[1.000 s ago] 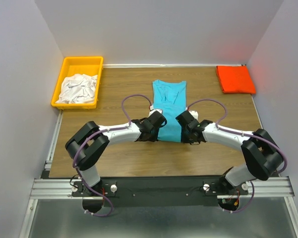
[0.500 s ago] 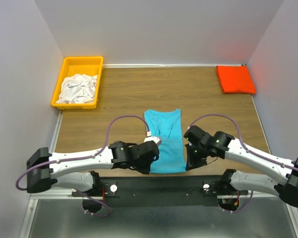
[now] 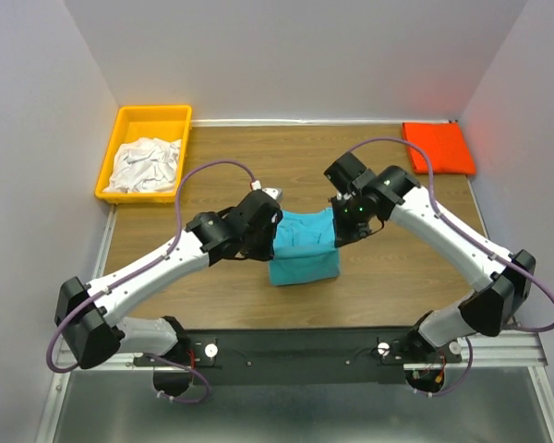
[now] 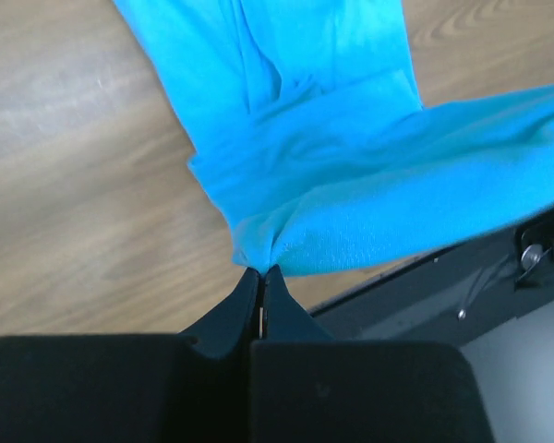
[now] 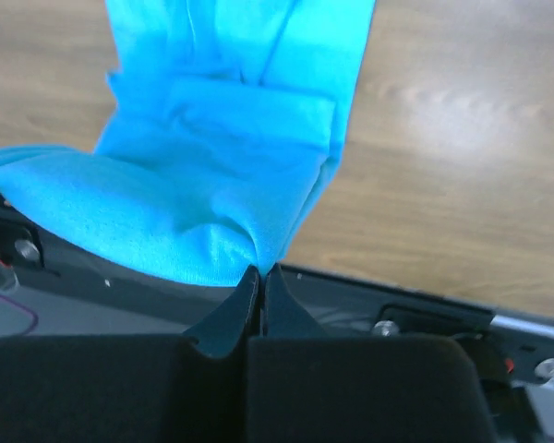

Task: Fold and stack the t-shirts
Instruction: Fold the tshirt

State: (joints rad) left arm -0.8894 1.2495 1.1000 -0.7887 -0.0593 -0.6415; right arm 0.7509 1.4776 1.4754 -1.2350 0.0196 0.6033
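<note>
The turquoise-blue t-shirt [image 3: 304, 249] hangs doubled over in the middle of the table, its near end lifted and carried back over itself. My left gripper [image 3: 273, 220] is shut on its left corner [image 4: 258, 257]. My right gripper [image 3: 336, 221] is shut on its right corner [image 5: 258, 254]. Both hold the cloth above the table. The orange-red t-shirt [image 3: 438, 148] lies folded at the far right corner. White cloth shirts [image 3: 145, 164] lie crumpled in the yellow bin.
The yellow plastic bin [image 3: 148, 118] stands at the far left of the wooden table [image 3: 231, 161]. A black rail with metal framing [image 3: 295, 349] runs along the near edge. Grey walls close the left, right and far sides.
Both grippers rose from the near edge and moved away from it with the blue shirt's near end, folding it back over the rest. The shirt now looks shorter.
</note>
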